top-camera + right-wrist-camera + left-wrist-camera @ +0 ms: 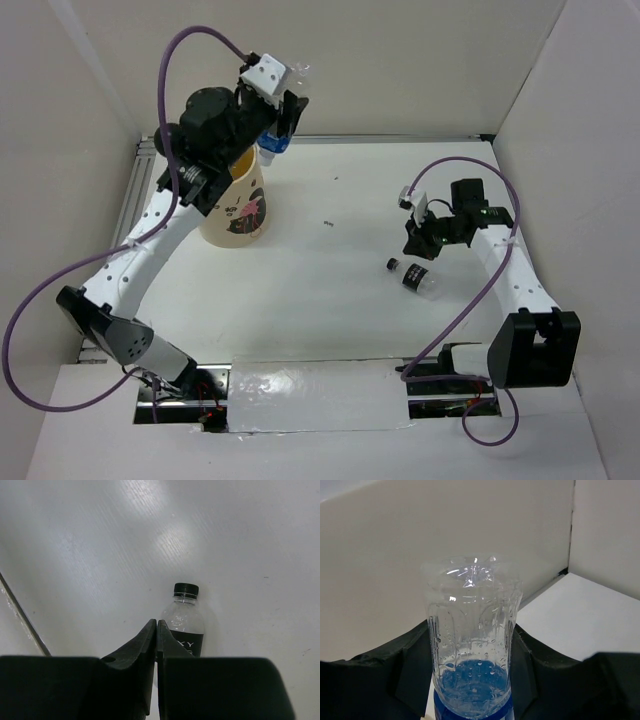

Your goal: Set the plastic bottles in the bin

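Note:
My left gripper [283, 118] is shut on a clear plastic bottle [296, 75] with a blue label, held in the air just above the far rim of the bin [238, 208]. The bin is cream with a pink-and-black face. In the left wrist view the bottle [472, 630] stands between the black fingers [412, 667], its base pointing up toward the camera. A bottle with a black cap and black label [414, 277] lies on the table at the right. My right gripper [157, 625] hovers over this bottle [185, 617], jaws pressed together with nothing between them.
White walls enclose the table on the left, back and right. An aluminium rail [142, 190] runs along the left edge beside the bin. A sheet of clear film [320, 395] covers the near edge between the arm bases.

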